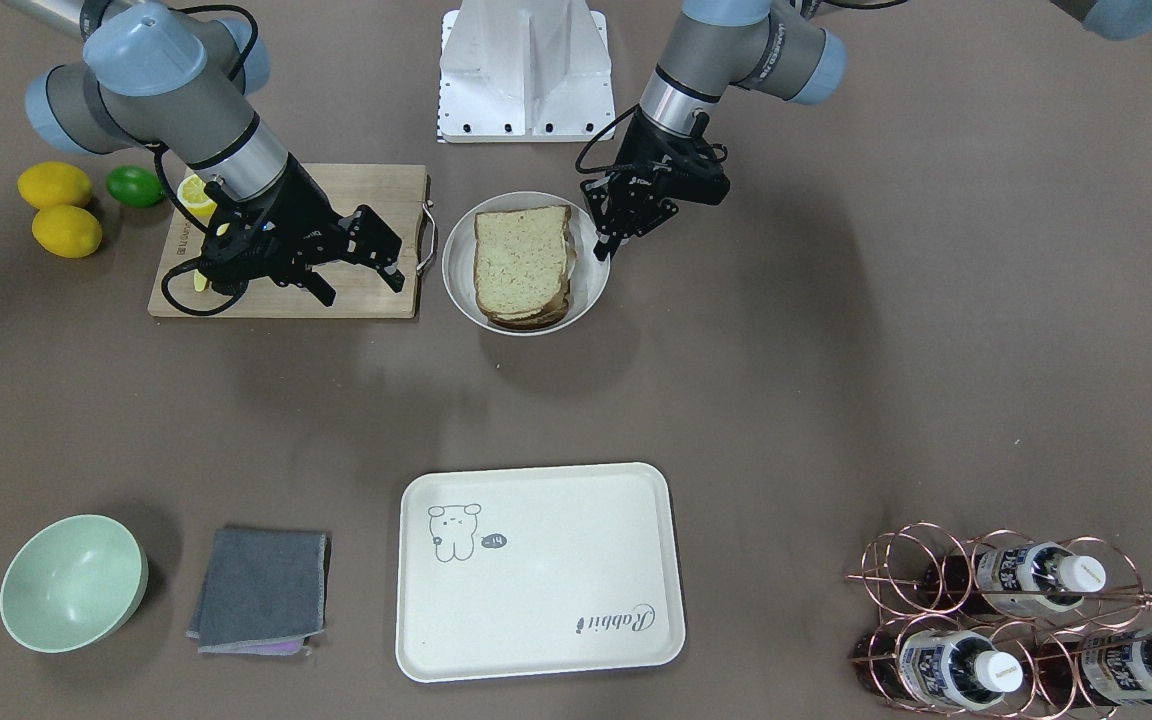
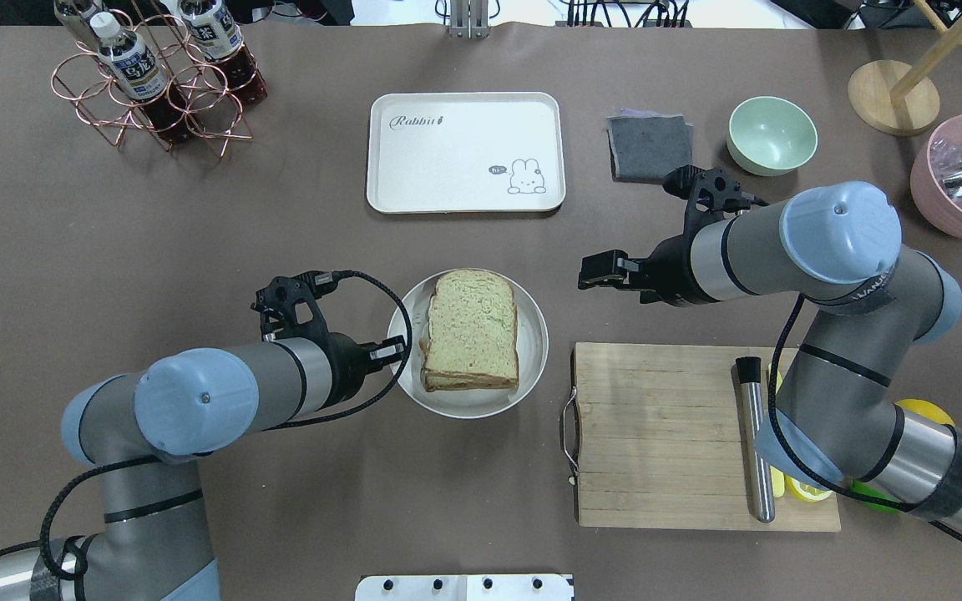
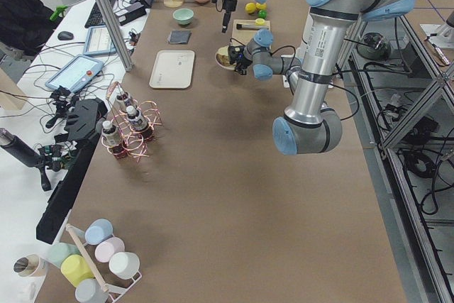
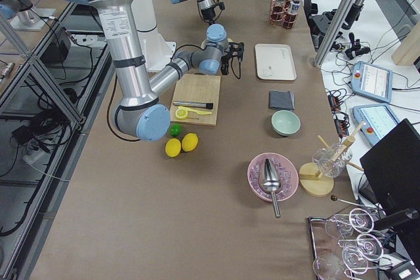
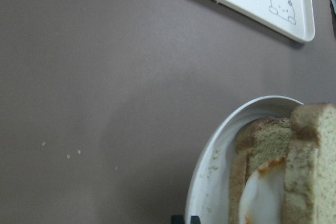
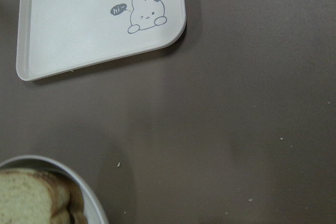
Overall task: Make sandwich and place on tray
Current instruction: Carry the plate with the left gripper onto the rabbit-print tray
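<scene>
The sandwich, two brown-crusted slices of pale speckled bread with white-and-orange fried egg between them, lies on a round pale plate at the table's middle, on the near side. The large cream-white rounded-rectangle plastic tray sits on the far side, well apart from it. The left gripper holds the plate by its left rim, fingers closed on it (only their tips show in its wrist view). The right gripper hovers right of the plate, near the wooden cutting board, fingers spread and empty.
</scene>
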`<state>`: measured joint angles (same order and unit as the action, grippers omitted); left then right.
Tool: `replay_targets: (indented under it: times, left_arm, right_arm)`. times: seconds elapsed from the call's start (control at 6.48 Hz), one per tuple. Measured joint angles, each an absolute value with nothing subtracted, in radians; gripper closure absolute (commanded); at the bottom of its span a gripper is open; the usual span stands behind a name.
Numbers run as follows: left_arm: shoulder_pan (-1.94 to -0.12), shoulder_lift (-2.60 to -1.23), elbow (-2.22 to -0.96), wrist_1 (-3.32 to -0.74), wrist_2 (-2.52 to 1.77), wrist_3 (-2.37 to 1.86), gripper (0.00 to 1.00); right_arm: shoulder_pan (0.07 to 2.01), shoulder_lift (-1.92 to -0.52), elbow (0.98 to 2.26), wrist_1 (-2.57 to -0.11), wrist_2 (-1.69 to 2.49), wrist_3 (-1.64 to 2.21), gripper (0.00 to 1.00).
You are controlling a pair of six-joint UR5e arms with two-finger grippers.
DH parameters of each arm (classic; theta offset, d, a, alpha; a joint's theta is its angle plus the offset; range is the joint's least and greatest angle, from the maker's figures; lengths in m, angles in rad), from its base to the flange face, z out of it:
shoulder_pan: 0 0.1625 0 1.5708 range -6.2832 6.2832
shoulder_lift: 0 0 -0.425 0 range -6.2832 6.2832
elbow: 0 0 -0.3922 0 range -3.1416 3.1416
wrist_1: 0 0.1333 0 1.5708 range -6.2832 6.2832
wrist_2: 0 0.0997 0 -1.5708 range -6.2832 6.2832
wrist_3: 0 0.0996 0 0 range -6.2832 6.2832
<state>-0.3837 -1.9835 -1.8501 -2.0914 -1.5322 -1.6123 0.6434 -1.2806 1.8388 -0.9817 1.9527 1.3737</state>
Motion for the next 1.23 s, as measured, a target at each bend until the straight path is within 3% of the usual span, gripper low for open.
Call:
replay_targets:
  times: [0.31,0.77,1.23]
  left_arm:
    - [-0.491,-2.072,-1.77,-2.056,-1.615,-1.643,1.0]
    - [-0.598,-2.252,-1.543,-2.067,-1.662,-1.752,1.0]
    - [-0.663,-2.38,-1.219,-2.257,-1.647,-1.877,1.0]
  right_arm:
    - [0.687,-1.298,1.836,-0.983,2.016,1.332,0.01]
    - [0.744,-1.326,1.827,-0.986,2.065,1.251,0.01]
    - [0.755,-1.325,1.823,-0.991,2.065,1.24,0.01]
